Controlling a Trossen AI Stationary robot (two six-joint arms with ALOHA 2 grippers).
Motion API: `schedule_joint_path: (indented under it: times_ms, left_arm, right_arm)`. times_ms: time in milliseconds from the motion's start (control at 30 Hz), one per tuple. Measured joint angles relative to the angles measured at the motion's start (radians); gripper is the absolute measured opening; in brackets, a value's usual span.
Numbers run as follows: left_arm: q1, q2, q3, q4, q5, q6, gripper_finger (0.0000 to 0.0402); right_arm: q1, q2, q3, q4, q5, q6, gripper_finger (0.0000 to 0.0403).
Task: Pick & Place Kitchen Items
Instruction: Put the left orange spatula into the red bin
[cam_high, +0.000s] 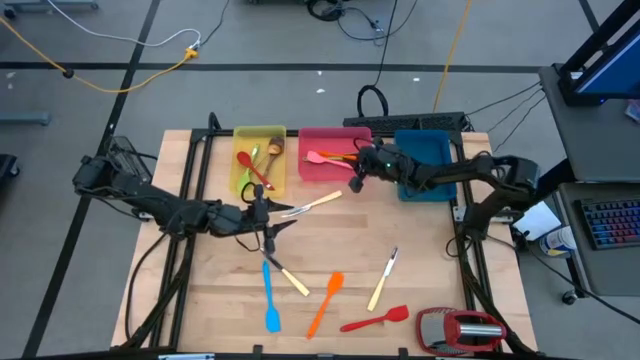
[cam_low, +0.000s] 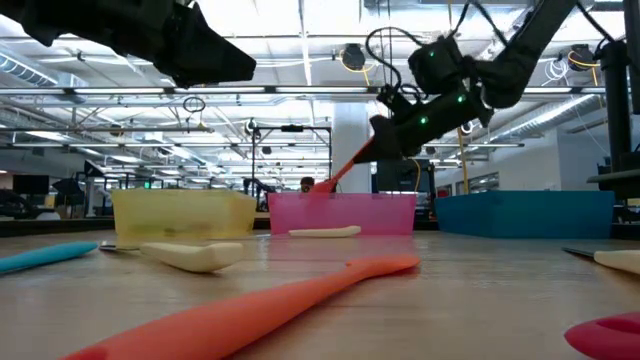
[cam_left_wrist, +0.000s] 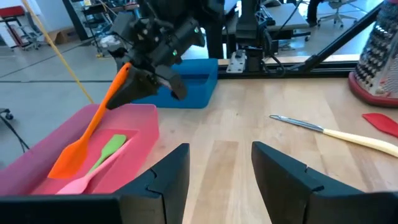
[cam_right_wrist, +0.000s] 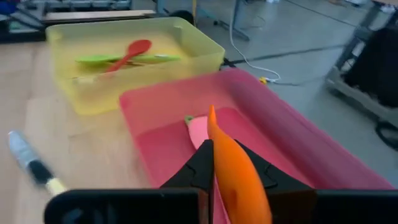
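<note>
My right gripper (cam_high: 357, 178) hovers over the pink tray (cam_high: 335, 170), shut on an orange spatula (cam_left_wrist: 93, 121). The spatula's blade (cam_left_wrist: 65, 165) is down inside the tray, above a green spatula (cam_left_wrist: 112, 148) and a pink spatula (cam_left_wrist: 84, 182) lying on the tray floor. My left gripper (cam_high: 272, 216) stands open over the table's middle left, with nothing between its fingers (cam_left_wrist: 168, 177). My right gripper pinches the orange spatula's handle near its free end (cam_left_wrist: 122, 74) between its two fingers. They come slanting from the table's right side, a little downward. The spatula hangs slanting below the fingertips into the pink tray; I cannot tell whether the blade touches the floor.
The yellow tray (cam_high: 245, 180) holds a red spoon (cam_right_wrist: 127, 53) and other spoons; the blue tray (cam_high: 425, 150) stands right of the pink one. Loose on the table lie knives (cam_high: 383, 278) (cam_high: 315, 203), a blue spatula (cam_high: 270, 300), another orange spatula (cam_high: 325, 303), a red spatula (cam_high: 375, 320) and a red-and-silver gadget (cam_high: 460, 330).
</note>
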Motion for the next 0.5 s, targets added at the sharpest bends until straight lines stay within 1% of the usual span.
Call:
schedule_joint_path:
  times_ms: [200, 367, 500]
  left_arm:
    - [0.013, 0.000, 0.000, 0.001, 0.000, 0.000, 0.0175]
    - [0.024, 0.000, 0.000, 0.002, 0.000, 0.002, 0.0175]
    - [0.025, 0.000, 0.000, -0.003, 0.000, 0.004, 0.0175]
  right_arm:
    - [-0.030, 0.096, 0.008, 0.112, -0.010, 0.075, 0.0021]
    - [-0.055, 0.181, 0.045, 0.120, -0.135, 0.136, 0.0022]
    - [-0.061, 0.228, 0.069, 0.112, -0.157, 0.157, 0.0025]
